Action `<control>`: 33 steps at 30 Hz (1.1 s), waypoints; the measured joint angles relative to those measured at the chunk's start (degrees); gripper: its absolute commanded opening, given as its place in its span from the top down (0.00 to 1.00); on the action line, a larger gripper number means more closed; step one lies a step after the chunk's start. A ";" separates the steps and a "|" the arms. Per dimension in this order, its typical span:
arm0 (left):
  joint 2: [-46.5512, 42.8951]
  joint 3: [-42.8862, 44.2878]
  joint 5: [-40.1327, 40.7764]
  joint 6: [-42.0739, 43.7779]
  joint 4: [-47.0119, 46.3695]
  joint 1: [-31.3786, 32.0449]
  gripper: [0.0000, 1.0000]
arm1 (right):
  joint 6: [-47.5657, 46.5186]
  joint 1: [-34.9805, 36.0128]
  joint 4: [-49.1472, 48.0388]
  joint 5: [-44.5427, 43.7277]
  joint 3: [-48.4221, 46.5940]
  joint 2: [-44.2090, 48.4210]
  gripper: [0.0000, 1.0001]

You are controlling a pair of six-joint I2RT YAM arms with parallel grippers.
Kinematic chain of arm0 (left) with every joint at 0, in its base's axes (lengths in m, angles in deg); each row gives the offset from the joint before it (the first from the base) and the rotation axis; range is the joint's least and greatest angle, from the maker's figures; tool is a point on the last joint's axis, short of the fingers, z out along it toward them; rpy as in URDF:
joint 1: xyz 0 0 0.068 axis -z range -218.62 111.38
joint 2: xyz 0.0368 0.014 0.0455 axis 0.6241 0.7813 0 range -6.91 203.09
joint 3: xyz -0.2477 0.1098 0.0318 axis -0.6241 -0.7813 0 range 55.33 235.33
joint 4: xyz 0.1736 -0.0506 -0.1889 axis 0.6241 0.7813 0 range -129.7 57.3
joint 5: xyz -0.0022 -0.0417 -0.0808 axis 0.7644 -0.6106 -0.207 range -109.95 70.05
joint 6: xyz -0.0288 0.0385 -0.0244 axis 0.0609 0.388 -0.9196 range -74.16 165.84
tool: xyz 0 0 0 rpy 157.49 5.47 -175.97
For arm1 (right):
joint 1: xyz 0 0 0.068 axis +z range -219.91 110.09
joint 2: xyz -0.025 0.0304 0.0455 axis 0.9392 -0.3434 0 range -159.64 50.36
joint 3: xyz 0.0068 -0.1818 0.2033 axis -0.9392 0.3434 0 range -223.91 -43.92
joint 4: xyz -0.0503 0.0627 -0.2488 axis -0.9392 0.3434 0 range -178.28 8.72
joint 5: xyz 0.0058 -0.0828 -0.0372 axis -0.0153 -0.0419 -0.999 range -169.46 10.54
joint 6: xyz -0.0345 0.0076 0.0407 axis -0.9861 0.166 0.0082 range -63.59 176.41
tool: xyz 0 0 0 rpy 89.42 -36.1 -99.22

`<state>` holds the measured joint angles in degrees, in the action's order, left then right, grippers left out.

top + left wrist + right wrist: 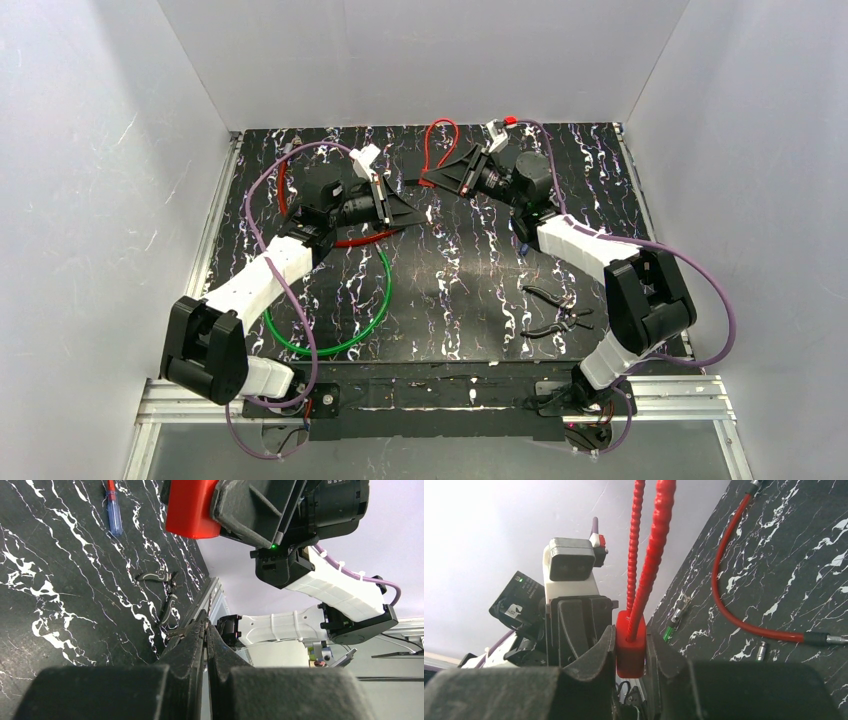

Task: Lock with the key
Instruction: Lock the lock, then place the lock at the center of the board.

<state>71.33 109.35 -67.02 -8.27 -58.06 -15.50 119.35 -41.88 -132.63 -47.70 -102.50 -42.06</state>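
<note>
While both arms reach toward the upper middle of the top view, the right gripper (432,180) clamps the red lock (444,122), whose cable loop rises above it. The left gripper (414,211) points at it from just to the left. One pair of pliers (555,310) lies lower right on the table (470,280). From the left wrist, the fingers (192,645) are pressed together (whether anything is pinched there I cannot tell). The lock's red body (192,507) sits at top centre, and a blue screwdriver (114,515) lies upper left. From the right wrist, narrow jaws grip the lock body (630,647) at lower centre, its ribbed cable running up out of frame.
</note>
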 measured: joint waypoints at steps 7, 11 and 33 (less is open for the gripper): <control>-0.26 -0.07 -0.10 1.52 0.89 -0.69 1.00 | -5.00 -1.22 4.13 2.87 -0.07 0.90 0.99; -1.10 -0.24 -0.04 3.22 1.89 -1.87 1.00 | -11.45 -4.82 11.71 5.71 0.86 4.44 0.99; 19.66 20.56 5.30 23.22 16.98 7.46 1.00 | -44.79 -19.65 47.27 12.54 0.01 -10.39 0.99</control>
<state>90.99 129.91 -61.72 14.95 -41.09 -8.04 74.56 -61.54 -85.36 -35.17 -102.49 -52.45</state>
